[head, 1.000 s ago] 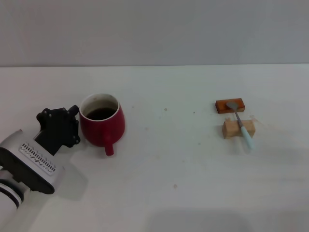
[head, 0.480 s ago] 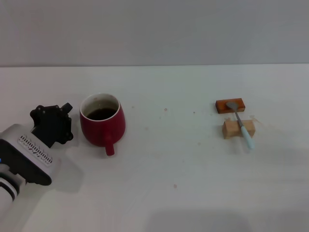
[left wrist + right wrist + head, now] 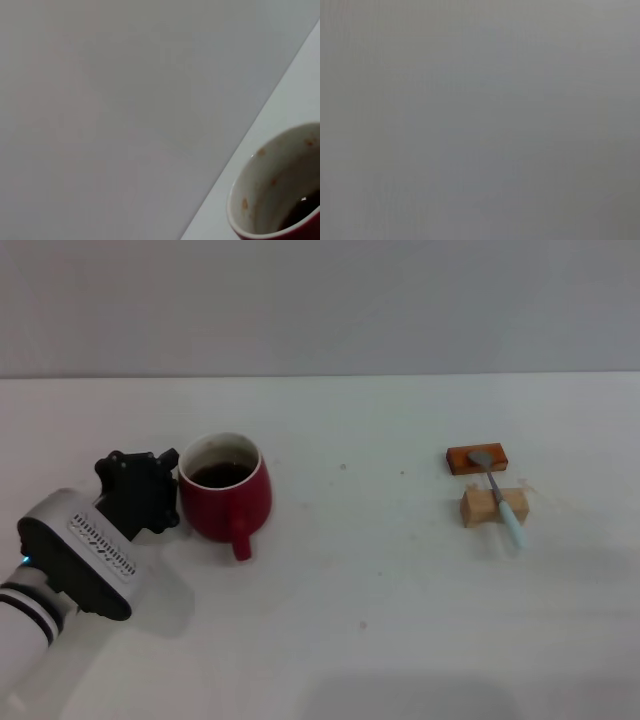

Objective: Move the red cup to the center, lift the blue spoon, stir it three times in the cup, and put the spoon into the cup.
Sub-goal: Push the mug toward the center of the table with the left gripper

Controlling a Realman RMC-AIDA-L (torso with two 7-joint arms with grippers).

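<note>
The red cup stands left of the middle of the white table, with dark liquid inside and its handle toward the front. Its white inner rim also shows in the left wrist view. My left gripper is low on the table, right against the cup's left side. The blue spoon lies at the right. Its metal bowl rests on an orange-brown block and its pale-blue handle lies across a tan wooden block. My right gripper is out of view.
The white table ends at a grey wall behind. The right wrist view shows only plain grey.
My left gripper drew back to the left, then came right up against the cup. The cup has shifted a little to the right. The spoon and blocks have not moved.
</note>
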